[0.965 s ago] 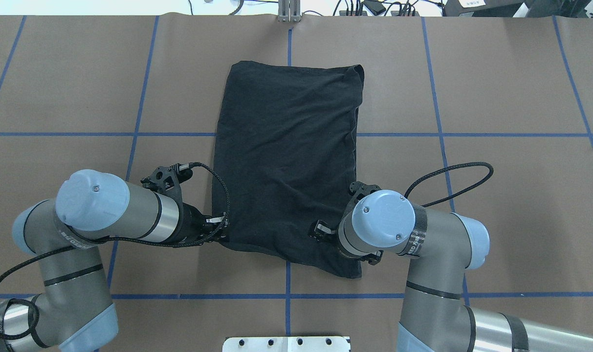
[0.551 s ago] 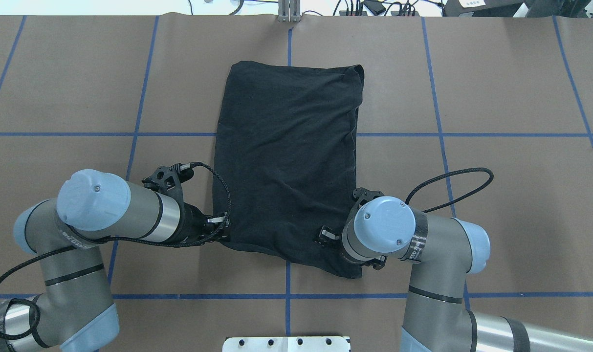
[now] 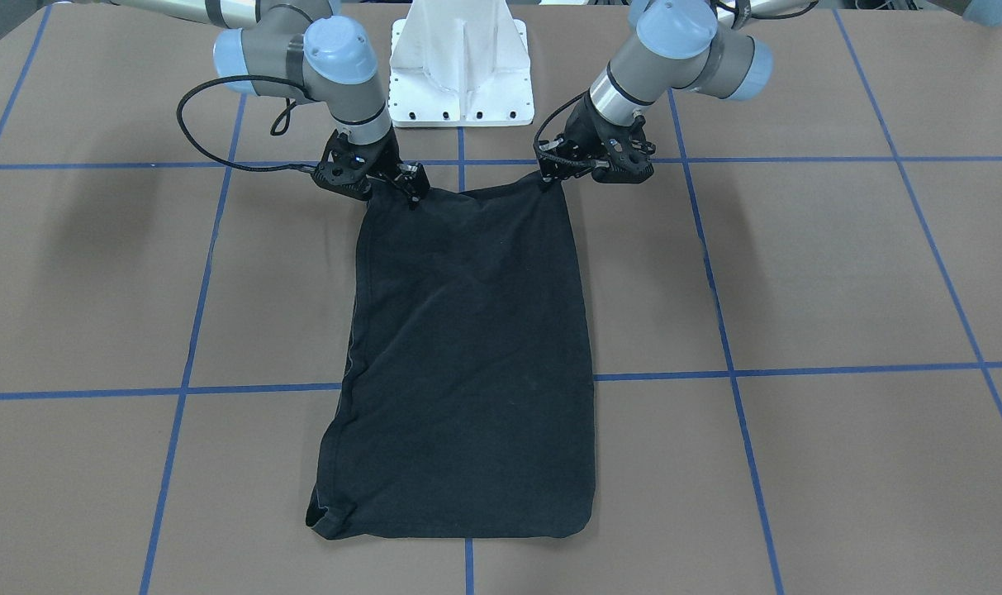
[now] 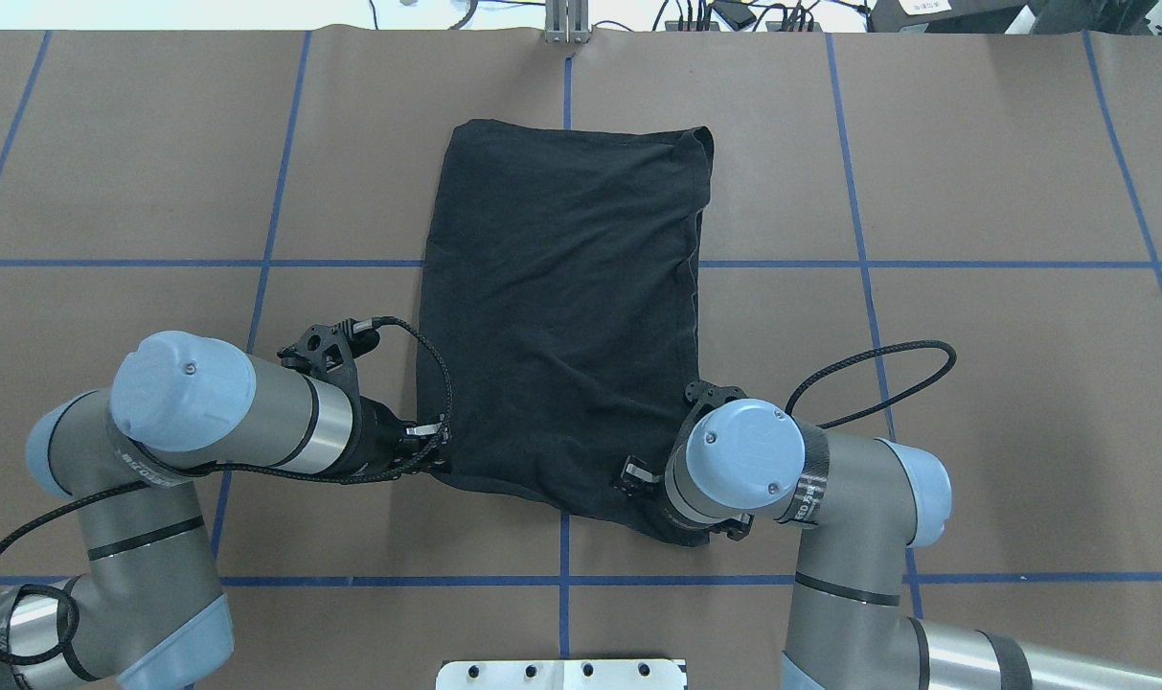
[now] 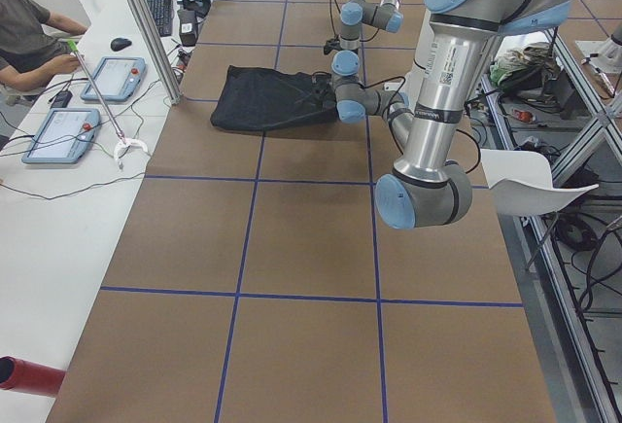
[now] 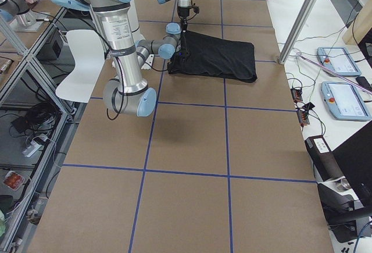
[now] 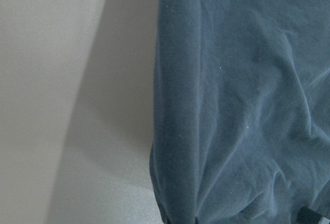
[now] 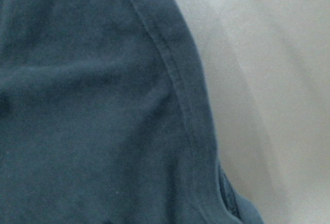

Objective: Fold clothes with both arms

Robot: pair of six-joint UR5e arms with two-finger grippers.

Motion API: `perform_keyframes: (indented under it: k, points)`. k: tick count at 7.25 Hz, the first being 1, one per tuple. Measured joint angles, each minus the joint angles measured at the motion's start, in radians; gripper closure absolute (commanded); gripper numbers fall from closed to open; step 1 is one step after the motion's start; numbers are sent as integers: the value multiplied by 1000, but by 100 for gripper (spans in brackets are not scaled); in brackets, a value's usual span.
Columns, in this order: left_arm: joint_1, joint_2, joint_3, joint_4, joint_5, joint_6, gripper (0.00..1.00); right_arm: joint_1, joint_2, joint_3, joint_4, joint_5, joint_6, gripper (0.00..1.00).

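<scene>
Item 1, T-shirt (image 4: 561,307): you have one black shirt, folded into a long narrow rectangle with a plain side up. It sits at the middle of the table (image 4: 1002,172). Its length runs from the robot's side to the far side. The far end lies flat, with a small curl at the far right corner.

Item 2, left gripper (image 4: 435,450): it sits at the shirt's near left corner, fingers pressed together on the cloth. The left arm (image 4: 216,412) comes in low from the left.

Item 3, right gripper (image 4: 628,474): it is open over the near hem a little inside the near right corner. The right arm (image 4: 810,470) bends over it from the right.

Item 4, near hem: from the front view you see it run in a shallow curve between the two grippers.

Item 5, wrist views: each shows a cloth edge with bare table beside it.

Item 6, surroundings: blue tape lines (image 4: 868,264) grid the brown top. The white pedestal base (image 3: 462,74) stands at the near edge.
</scene>
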State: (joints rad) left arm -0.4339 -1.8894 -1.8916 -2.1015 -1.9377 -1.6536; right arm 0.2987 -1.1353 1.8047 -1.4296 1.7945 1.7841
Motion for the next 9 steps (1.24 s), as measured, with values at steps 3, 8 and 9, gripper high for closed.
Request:
perform_keyframes:
  k: [3,8,9]
  points:
    - [-3,0,-1,0,-1,0,100,-5,3,-3,0,-4,4,71]
    - [-6,0,-1,0,-1,0,100,-12,11,-5,3,-10,12,100]
    - [-6,0,-1,0,-1,0,100,-12,12,-4,3,-9,12,100]
